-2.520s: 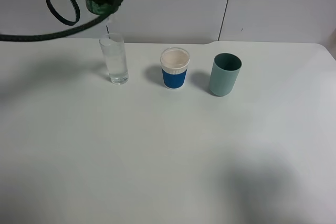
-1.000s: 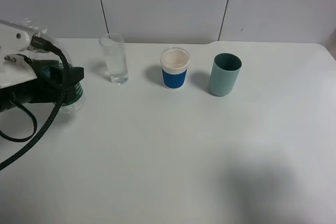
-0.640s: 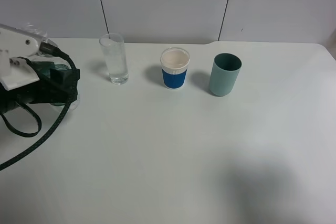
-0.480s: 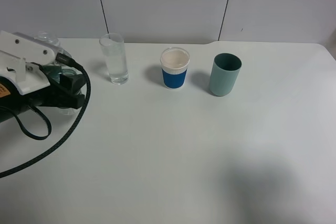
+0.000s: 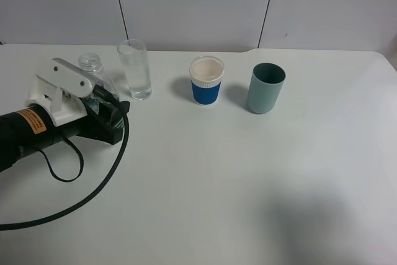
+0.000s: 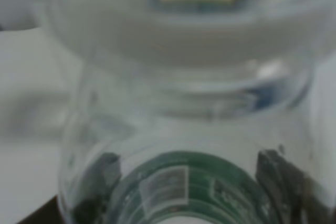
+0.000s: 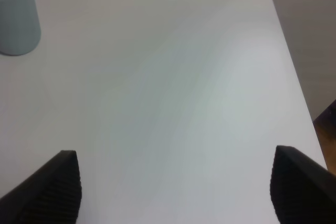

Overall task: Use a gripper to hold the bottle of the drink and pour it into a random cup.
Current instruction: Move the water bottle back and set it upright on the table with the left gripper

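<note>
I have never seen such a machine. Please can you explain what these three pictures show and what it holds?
It is a robot with two arms, each ending in a pincer. One picture is taken from high above the white table; the other two come from cameras on the wrists. On the table stand a tall glass, a blue-and-white cup and a teal cup. The left pincer is shut on a small capless bottle near the glass. The right pincer is open and empty.

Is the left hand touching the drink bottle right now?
Touching. The left wrist view shows the left hand's black fingers pressed against both sides of the clear bottle at its green label.
</note>
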